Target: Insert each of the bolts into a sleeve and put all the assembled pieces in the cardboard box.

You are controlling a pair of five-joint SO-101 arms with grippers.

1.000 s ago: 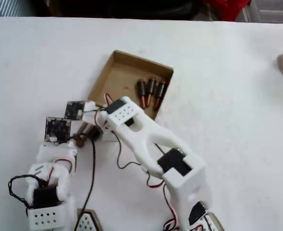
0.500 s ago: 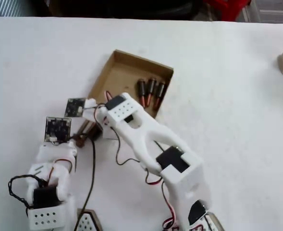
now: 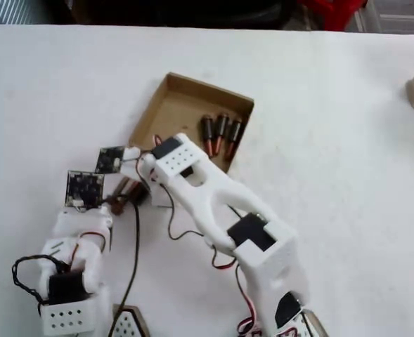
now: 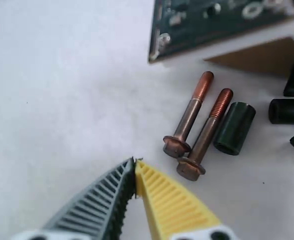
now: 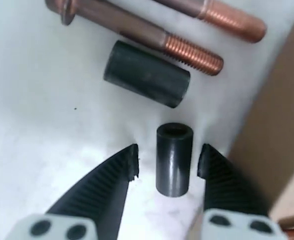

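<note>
The left claw (image 4: 135,170) is pinched closed and empty, just beside the heads of two loose bolts (image 4: 188,117) lying on the worktop (image 4: 62,75). Next to them lies one sleeve (image 4: 234,127). The right claw (image 5: 167,161) is spread open around a second sleeve (image 5: 174,159), near the cardboard box (image 3: 175,105), which holds three assembled pieces (image 3: 221,135). If the jaws close off-centre, this round sleeve could roll or squirt out against the box wall.

Beside the matt brown cardboard box (image 3: 175,112), the bolts (image 4: 189,120) are smooth coppery metal, the sleeves (image 5: 147,74) dull black; the left gripper (image 4: 135,164) is ribbed plastic, the table (image 3: 333,105) smooth white.
</note>
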